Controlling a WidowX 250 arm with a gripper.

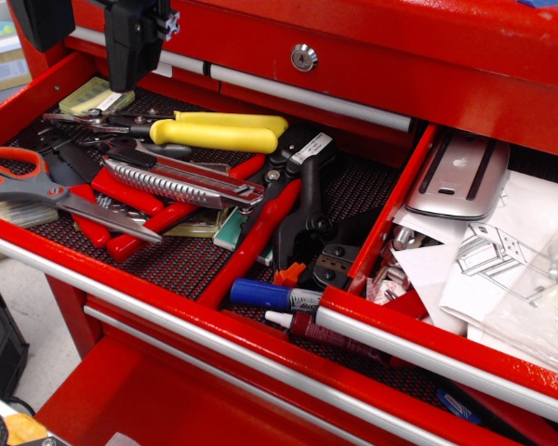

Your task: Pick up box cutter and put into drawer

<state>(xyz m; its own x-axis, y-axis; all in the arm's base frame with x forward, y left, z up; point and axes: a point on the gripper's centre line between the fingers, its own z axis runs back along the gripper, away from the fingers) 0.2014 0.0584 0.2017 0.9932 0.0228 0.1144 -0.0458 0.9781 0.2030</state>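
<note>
Box cutter lies in the left-centre of the frame, slanting from upper left down to lower right across the black-mesh-lined drawer, resting on top of the red-handled pliers and just below the yellow-handled tool. It is hemmed in: orange-handled scissors crowd its lower-left side, a black tool lies beside its right end, and only the space directly above it is free. It is a long, slim, silver-grey metal body with fine ribbing along its lower edge and a darker end toward the upper left. In the upper left of the frame the black gripper hangs above the far end of that drawer, well apart from the cutter; whether its fingers are apart or together cannot be told from this view. At the right of the frame the red drawer with a silver front rail stands open, holding white papers, clear bags and a silver Apple mouse at its back; its left wall rises as a red edge between the two drawers. Bare paper in its middle leaves open room. A blue-capped tube sits near the lower centre.
</note>
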